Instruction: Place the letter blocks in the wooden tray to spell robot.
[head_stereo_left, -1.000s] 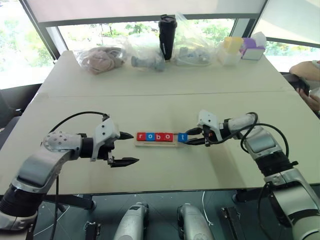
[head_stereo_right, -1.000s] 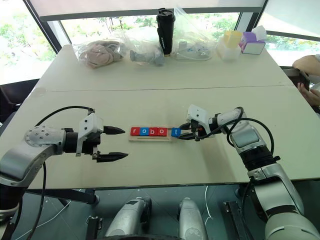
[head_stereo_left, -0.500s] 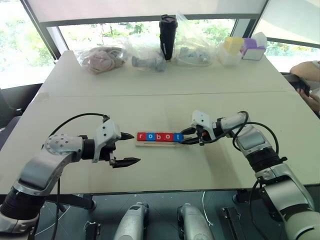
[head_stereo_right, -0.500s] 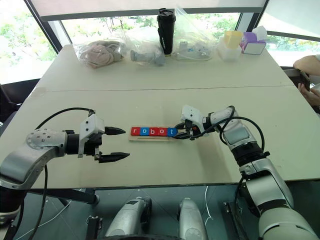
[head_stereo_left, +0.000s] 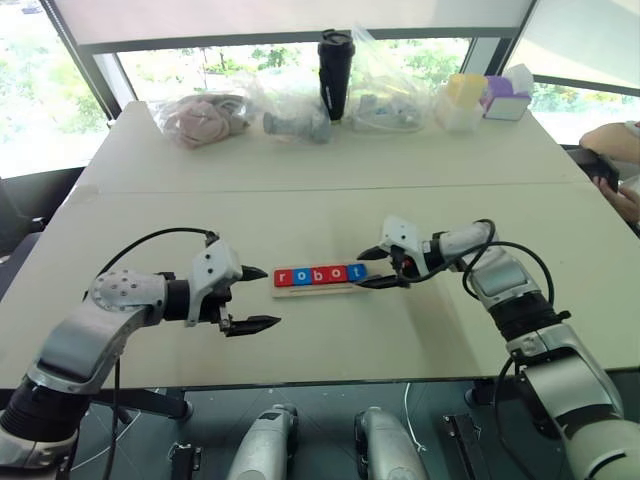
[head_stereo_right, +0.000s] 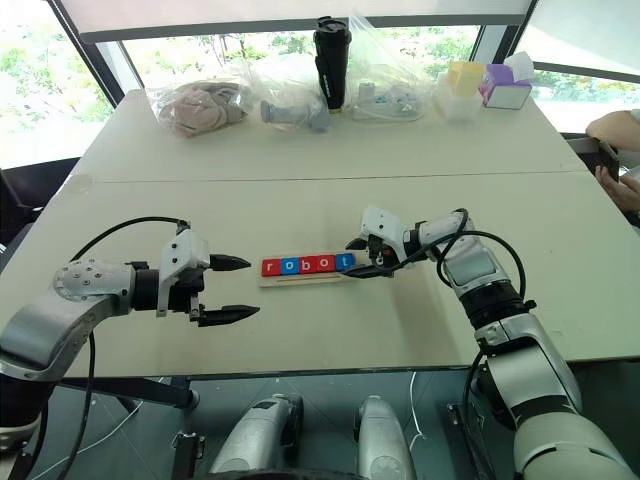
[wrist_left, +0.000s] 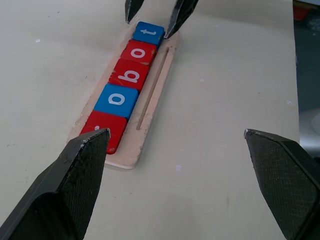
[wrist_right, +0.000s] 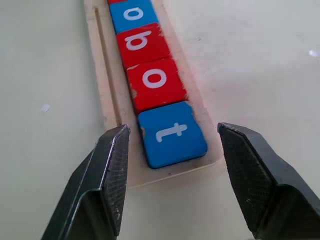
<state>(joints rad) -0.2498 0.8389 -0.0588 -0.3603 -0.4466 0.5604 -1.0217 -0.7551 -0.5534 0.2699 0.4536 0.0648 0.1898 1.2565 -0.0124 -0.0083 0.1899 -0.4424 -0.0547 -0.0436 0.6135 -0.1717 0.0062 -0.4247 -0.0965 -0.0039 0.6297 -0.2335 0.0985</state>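
The wooden tray (head_stereo_left: 316, 290) lies mid-table with all the letter blocks in its slot, side by side, reading r (head_stereo_left: 283, 277), o (head_stereo_left: 300, 276), b (head_stereo_left: 320, 275), o (head_stereo_left: 339, 274), t (head_stereo_left: 356, 272). In the right wrist view the blue t block (wrist_right: 172, 134) lies flat at the tray's end. My right gripper (head_stereo_left: 366, 270) is open astride it, a gap showing on each side of the block. To the left of the tray, my left gripper (head_stereo_left: 268, 297) hangs wide open with nothing in it, pointing at the tray (wrist_left: 155, 90).
Along the table's far edge stand a black tumbler (head_stereo_left: 336, 75), several plastic bags (head_stereo_left: 205, 117) and yellow and purple boxes (head_stereo_left: 490, 97). A person's hand (head_stereo_left: 612, 140) rests at the right edge. Bare tabletop surrounds the tray.
My right gripper carried the blue t block left into the tray's right end against the red o, then opened and let it go. The left gripper has stayed put.
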